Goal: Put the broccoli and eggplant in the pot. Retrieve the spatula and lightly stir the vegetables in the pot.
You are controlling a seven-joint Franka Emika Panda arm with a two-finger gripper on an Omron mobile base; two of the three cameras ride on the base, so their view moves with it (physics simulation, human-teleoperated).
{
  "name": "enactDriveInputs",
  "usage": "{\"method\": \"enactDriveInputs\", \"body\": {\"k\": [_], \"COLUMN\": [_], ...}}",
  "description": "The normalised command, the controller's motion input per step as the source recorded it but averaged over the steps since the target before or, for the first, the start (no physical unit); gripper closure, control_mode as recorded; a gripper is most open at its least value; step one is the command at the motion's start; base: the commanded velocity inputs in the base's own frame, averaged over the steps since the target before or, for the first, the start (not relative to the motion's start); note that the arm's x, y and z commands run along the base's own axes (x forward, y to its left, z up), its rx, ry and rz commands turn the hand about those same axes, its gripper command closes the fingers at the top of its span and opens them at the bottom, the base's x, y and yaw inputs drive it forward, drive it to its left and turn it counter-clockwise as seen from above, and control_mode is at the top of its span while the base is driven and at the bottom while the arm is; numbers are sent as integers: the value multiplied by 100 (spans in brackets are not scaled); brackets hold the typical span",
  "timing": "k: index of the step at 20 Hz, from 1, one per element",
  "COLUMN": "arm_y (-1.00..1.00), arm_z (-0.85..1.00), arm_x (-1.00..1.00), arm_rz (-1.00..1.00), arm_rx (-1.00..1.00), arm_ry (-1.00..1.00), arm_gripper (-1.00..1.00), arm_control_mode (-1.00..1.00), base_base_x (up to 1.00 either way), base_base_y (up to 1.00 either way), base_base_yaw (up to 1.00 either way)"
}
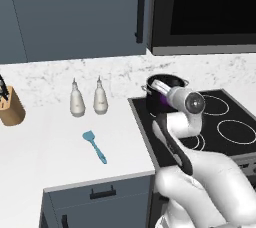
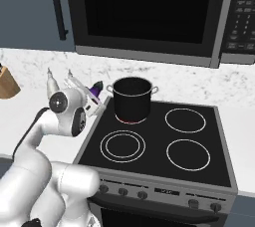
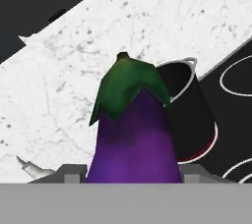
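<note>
The eggplant (image 3: 133, 134) sits between my jaws, which pinch it on both sides near its base; its green stem cap points away from the hand. From the right base view I see its purple body (image 2: 96, 90) sticking out of the gripper (image 2: 94, 97), held in the air just left of the pot (image 2: 132, 99) and not yet over the rim. From the left base view only a sliver of purple (image 1: 165, 99) shows behind the wrist, close against the pot (image 1: 167, 83).

The pot stands upright on the rear left burner of the black stove (image 2: 159, 144), and through the hand view I see it (image 3: 189, 110) just behind and to the right of the eggplant. I cannot tell what lies inside it.

The spatula (image 1: 94, 146) lies flat on the white surface (image 1: 45, 147) left of the stove, well apart from the pot, blade toward the wall and handle toward me. Behind it stand two white bottles (image 1: 88, 99) side by side, and a wooden knife block (image 1: 10, 104) sits at the far left.
</note>
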Motion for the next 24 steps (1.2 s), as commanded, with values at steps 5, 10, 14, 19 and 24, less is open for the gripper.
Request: {"method": "enactDriveInputs", "body": {"k": [5,10,14,19,24], "arm_y": [-45,-20,-12,-15,-18], "arm_z": [43,2,-22,-33,-36], "arm_x": [81,90,82,66,45], "arm_rz": [0,0,0,0,0], "arm_rx": [0,0,0,0,0], "arm_ry": [0,4,10,8,4], "arm_gripper": [100,100,100,100,100], "arm_control_mode": [-100,-100,-100,-100,-100], "base_base_x": [0,0,0,0,0], "base_base_y": [0,0,0,0,0], "base_base_yaw": [0,0,0,0,0]}}
